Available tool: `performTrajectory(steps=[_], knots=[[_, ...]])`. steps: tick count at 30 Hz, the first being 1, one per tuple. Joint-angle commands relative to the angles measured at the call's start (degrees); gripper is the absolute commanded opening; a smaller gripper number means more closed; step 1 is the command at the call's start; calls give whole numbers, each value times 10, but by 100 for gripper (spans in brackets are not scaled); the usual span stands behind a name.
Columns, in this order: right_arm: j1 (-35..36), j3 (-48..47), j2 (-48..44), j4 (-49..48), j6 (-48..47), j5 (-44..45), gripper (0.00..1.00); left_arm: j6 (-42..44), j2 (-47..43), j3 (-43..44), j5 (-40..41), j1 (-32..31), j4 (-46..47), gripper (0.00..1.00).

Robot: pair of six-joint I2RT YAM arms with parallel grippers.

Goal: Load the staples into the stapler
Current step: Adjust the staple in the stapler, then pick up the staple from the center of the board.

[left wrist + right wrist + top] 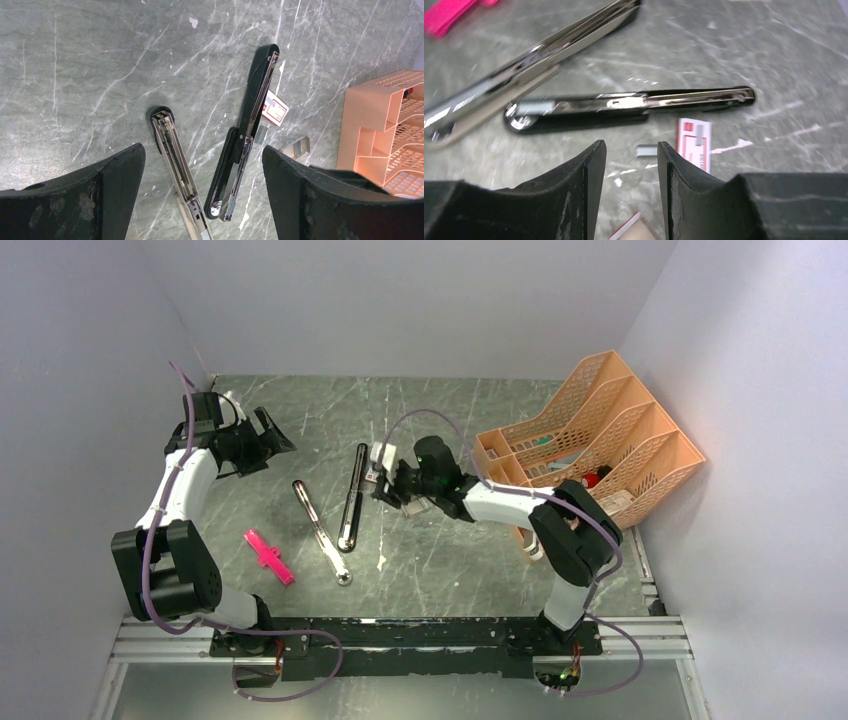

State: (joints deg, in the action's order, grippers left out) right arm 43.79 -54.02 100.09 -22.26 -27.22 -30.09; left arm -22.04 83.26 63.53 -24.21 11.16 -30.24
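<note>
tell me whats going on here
The right pincer, partly open, is lined up on a loose strip of staples lying on the table beside the red-and-white staple box. The black stapler lies opened out flat just beyond them. The left pincer hangs wide open and empty, off to the side.

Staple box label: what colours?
Red and white; the staple box shows best in the left wrist view.
</note>
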Motion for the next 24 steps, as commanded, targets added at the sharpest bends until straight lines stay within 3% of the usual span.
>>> performTrajectory(steps=[1,12,17,24], knots=[[-4,-85,32,63,177,139,48,4,0,1,-17,6,9,91],[31,-168,70,215,558,369,48,4,1,0,-21,6,11,90],[64,-223,119,284,612,418,49,4,1,-1,-26,6,12,90],[72,-249,149,305,624,469,52,4,1,-1,-29,6,12,90]])
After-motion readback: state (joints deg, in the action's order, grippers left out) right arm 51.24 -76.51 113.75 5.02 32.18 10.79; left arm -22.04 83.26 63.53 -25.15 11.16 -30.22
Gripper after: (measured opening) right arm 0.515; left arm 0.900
